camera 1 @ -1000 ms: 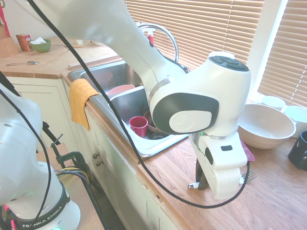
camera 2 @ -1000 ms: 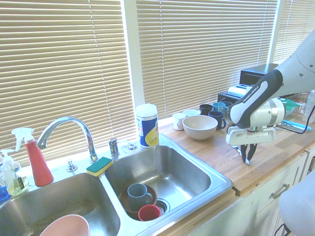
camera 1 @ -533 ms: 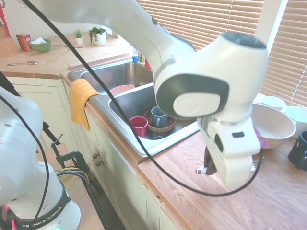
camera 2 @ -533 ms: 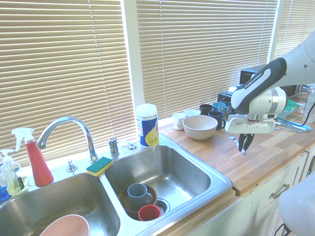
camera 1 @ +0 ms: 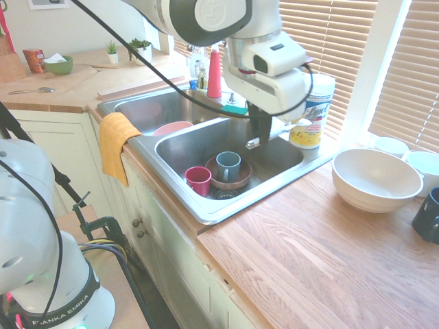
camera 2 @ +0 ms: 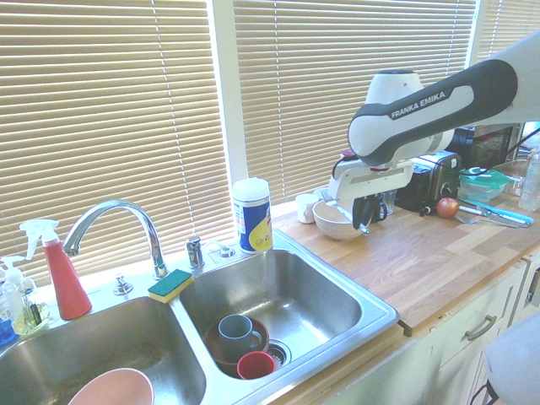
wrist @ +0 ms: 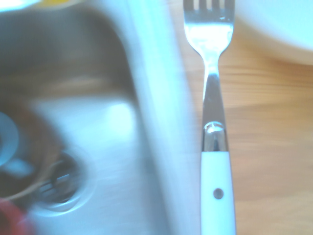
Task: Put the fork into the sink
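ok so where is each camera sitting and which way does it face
First exterior view: above the counter on the arm base's side, facing sink and blinds; base and upper arm show.
Second exterior view: beyond the sink's other end, facing blinds and along the counter; forearm and gripper show.
Wrist view: on the wrist, facing fork, basin edge and counter; no arm shows.
Both exterior views share the Lysol canister.

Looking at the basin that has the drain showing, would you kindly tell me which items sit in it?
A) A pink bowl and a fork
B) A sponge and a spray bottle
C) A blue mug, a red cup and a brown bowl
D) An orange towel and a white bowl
C: the blue mug stands in the brown bowl, with the red cup beside them near the drain.
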Controlling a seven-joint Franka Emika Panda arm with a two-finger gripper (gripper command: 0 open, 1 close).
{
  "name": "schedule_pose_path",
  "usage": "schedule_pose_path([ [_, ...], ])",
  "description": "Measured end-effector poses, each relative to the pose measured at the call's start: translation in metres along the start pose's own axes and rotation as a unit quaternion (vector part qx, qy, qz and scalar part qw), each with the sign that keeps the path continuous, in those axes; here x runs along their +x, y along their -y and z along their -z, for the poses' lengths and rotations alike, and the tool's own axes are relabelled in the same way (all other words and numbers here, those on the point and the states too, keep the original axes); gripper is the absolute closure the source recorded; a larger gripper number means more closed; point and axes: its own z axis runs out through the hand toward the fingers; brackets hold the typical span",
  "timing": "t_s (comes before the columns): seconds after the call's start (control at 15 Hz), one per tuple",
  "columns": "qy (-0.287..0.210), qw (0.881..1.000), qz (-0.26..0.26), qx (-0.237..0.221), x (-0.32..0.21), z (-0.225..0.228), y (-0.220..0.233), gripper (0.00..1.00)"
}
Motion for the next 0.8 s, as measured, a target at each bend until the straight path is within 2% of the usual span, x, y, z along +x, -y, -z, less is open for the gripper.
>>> schedule_pose_path([
  [0.2,0.007,0.999,0.035,-0.004,-0.06,-0.033,0.06,1.0],
  [0.4,0.004,1.0,0.025,0.0,-0.097,-0.09,0.1,1.0],
  [0.6,0.002,1.0,0.002,-0.012,-0.117,-0.154,0.12,1.0],
  [0.8,-0.003,1.0,0.012,-0.024,-0.12,-0.206,0.125,1.0],
])
